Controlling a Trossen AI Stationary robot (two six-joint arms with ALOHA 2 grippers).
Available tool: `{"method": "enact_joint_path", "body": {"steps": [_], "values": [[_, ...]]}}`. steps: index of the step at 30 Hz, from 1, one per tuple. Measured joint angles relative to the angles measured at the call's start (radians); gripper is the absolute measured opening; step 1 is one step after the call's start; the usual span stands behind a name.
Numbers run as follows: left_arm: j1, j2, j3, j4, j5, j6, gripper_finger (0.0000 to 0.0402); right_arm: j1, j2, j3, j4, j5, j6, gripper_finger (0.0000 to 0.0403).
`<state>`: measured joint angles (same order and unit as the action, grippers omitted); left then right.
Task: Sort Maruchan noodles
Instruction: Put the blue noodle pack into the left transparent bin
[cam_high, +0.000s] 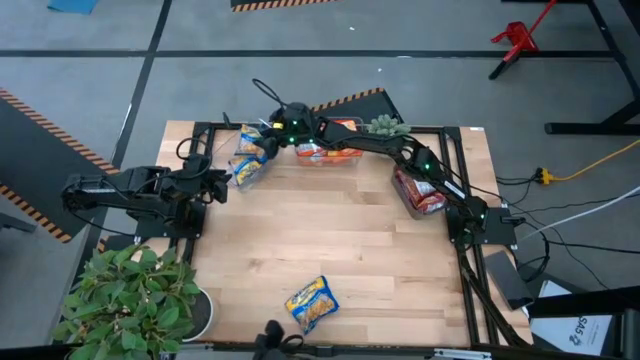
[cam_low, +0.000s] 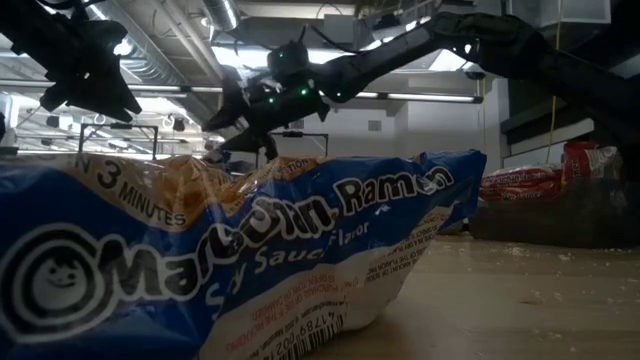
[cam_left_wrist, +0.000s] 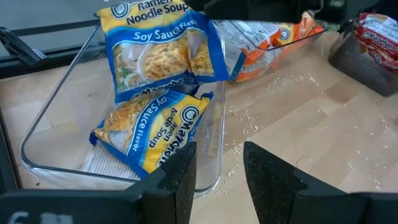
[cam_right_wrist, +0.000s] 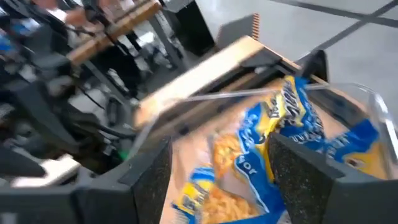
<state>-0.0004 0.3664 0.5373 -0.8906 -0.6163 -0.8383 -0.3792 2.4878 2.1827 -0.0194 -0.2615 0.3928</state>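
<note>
My right gripper (cam_high: 268, 135) (cam_right_wrist: 221, 162) hangs open over the clear bin (cam_left_wrist: 56, 106) at the table's far left. Below its spread fingers a yellow-and-blue Maruchan noodle packet (cam_left_wrist: 158, 56) (cam_right_wrist: 249, 149) stands tilted in the bin. Its lower edge is on a second such packet (cam_left_wrist: 152, 124), which lies tilted in the bin. Another yellow-and-blue packet (cam_high: 312, 303) (cam_low: 250, 250) lies flat near the table's front edge. My left gripper (cam_high: 215, 185) (cam_left_wrist: 217, 168) waits open at the table's left side, pointing at the bin.
A bin of orange packets (cam_high: 325, 152) (cam_left_wrist: 273, 43) stands at the far middle. A bin of red packets (cam_high: 420, 192) (cam_low: 530, 185) is at the right, under my right arm. A small green plant (cam_high: 385, 125) is at the far edge and a large leafy plant (cam_high: 130, 300) at the near left corner. Noodle crumbs (cam_left_wrist: 249, 118) lie on the wood.
</note>
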Motion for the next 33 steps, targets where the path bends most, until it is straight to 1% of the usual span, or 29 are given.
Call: {"method": "enact_joint_path", "body": {"steps": [5, 9, 13, 16, 19, 22, 24, 28, 30, 33], "values": [[0.0, 0.0, 0.0, 0.0, -0.002, -0.002, 0.0127, 0.013, 0.0, 0.0, -0.123, 0.095, -0.14, 0.0238], [0.0, 0.0, 0.0, 0.0, -0.034, -0.043, 0.0127, 0.022, 0.0, -0.001, -0.186, 0.121, -0.22, 0.0216], [0.0, 0.0, 0.0, 0.0, -0.055, -0.051, 0.0127, 0.03, 0.0, 0.0, -0.233, 0.063, -0.281, 0.0176], [0.0, 0.0, 0.0, 0.001, -0.054, -0.052, 0.0127, 0.039, -0.003, -0.001, -0.249, 0.056, -0.324, 0.0153], [0.0, 0.0, 0.0, 0.001, -0.053, -0.053, 0.0127, 0.04, -0.037, -0.002, -0.259, 0.034, -0.323, 0.0144], [0.0, 0.0, 0.0, 0.001, -0.048, -0.053, 0.0127, 0.04, -0.13, -0.002, -0.321, 0.032, -0.371, 0.0147], [0.0, 0.0, 0.0, 0.002, -0.045, -0.053, 0.0127, 0.04, -0.207, 0.001, -0.397, 0.026, -0.409, 0.0155], [0.0, 0.0, 0.0, 0.0, -0.015, -0.051, 0.0127, 0.057, -0.329, 0.001, -0.674, -0.073, -0.442, 0.0178], [0.0, 0.0, 0.0, 0.001, -0.007, -0.046, 0.0127, 0.094, -0.37, 0.0, -0.82, -0.115, -0.424, 0.0191], [0.0, 0.0, 0.0, 0.001, -0.003, -0.029, 0.0127, 0.182, -0.404, 0.0, -1.031, -0.12, -0.419, 0.0209]]}}
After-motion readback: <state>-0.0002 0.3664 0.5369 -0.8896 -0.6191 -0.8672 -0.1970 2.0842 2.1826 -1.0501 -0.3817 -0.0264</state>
